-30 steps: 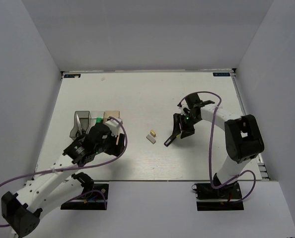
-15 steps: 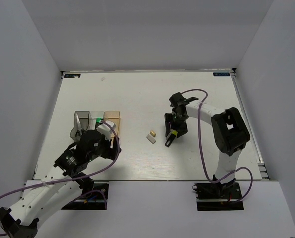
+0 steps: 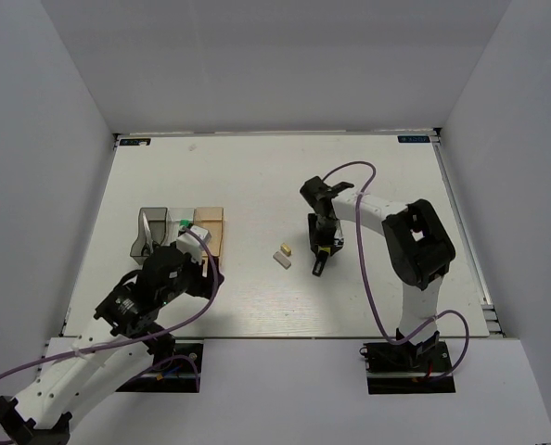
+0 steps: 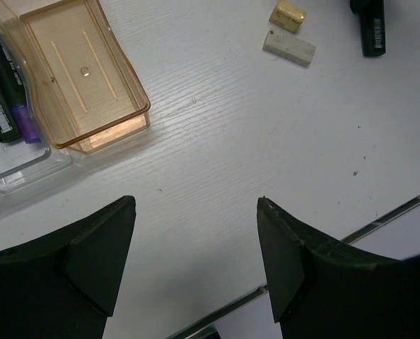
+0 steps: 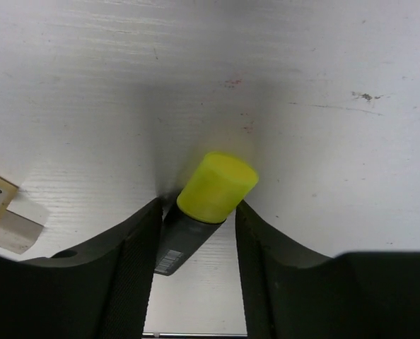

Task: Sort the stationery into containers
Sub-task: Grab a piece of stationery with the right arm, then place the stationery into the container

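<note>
Left gripper (image 4: pixel 196 205) gapes wide near table (image 4: pixel 266 141) edge; right gripper (image 5: pixel 197 205) pinches yellow highlighter (image 5: pixel 217 185) mid-table.

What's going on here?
Right pincer straddles the yellow highlighter on the table; a firm grip can't be confirmed. Left pincer hangs open beside the tan box, holding nothing. Two highlighters lie in the clear tray, the tan box is empty, and two erasers sit loose on the table.

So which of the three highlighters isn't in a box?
The yellow-capped highlighter, out on the table between the fingers of the right gripper. The green highlighter and the purple highlighter lie in the clear tray.
</note>
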Robot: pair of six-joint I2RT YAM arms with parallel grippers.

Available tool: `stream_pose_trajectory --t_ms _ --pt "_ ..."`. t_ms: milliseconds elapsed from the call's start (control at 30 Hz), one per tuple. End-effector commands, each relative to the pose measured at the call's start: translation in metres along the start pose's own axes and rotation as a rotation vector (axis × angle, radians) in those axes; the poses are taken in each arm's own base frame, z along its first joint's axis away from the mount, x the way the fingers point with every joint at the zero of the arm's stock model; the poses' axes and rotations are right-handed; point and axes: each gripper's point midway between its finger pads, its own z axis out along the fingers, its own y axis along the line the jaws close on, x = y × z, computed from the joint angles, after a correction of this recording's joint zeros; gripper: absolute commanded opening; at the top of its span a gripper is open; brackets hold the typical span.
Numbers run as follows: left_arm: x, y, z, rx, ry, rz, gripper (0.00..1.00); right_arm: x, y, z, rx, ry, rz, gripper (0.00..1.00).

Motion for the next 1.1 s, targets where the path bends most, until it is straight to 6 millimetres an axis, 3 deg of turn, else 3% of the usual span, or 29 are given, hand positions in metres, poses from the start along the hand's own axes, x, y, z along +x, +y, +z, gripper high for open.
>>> stream_pose_trajectory --t_ms 0,200,300,333,467,600,733,767,867,967,1000,1067 --pt "-0.002 0.004 -0.002 -0.017 -0.022 0.007 0.80 0.008 -0.031 0.032 0.182 0.015 0.004 0.48" --pt "-0.005 0.008 -0.005 -0.039 -0.052 0.004 0.80 0.018 -0.035 0.040 0.195 0.038 -0.029 0.32" --pt "-0.005 0.010 -0.007 -0.048 -0.060 0.000 0.80 0.025 -0.031 0.041 0.158 0.060 -0.045 0.16" --pt "-0.006 0.011 -0.007 -0.053 -0.065 -0.001 0.80 0.023 -0.027 0.037 0.133 0.052 -0.043 0.05" --pt "-0.009 0.012 -0.009 -0.058 -0.082 -0.003 0.80 0.017 -0.011 0.023 0.020 0.027 -0.079 0.00" --pt "-0.014 0.008 -0.012 -0.032 -0.128 -0.002 0.81 0.006 0.029 -0.012 -0.211 -0.035 -0.155 0.00" --pt "-0.020 0.003 -0.016 0.010 -0.194 0.001 0.81 -0.017 0.065 -0.049 -0.369 -0.133 -0.248 0.00" --pt "-0.023 0.004 -0.019 0.007 -0.218 0.000 0.81 -0.032 0.081 -0.067 -0.422 -0.177 -0.268 0.00" --pt "-0.027 0.007 -0.023 -0.009 -0.254 -0.007 0.81 -0.050 0.117 -0.103 -0.514 -0.229 -0.351 0.00" --pt "-0.030 0.012 -0.024 -0.031 -0.276 -0.010 0.81 -0.056 0.149 -0.121 -0.582 -0.248 -0.453 0.00" --pt "-0.031 0.014 -0.027 -0.042 -0.291 -0.012 0.81 -0.072 0.167 -0.137 -0.611 -0.302 -0.483 0.00" --pt "-0.034 0.017 -0.028 -0.056 -0.310 -0.015 0.81 -0.071 0.190 -0.147 -0.634 -0.359 -0.583 0.00"
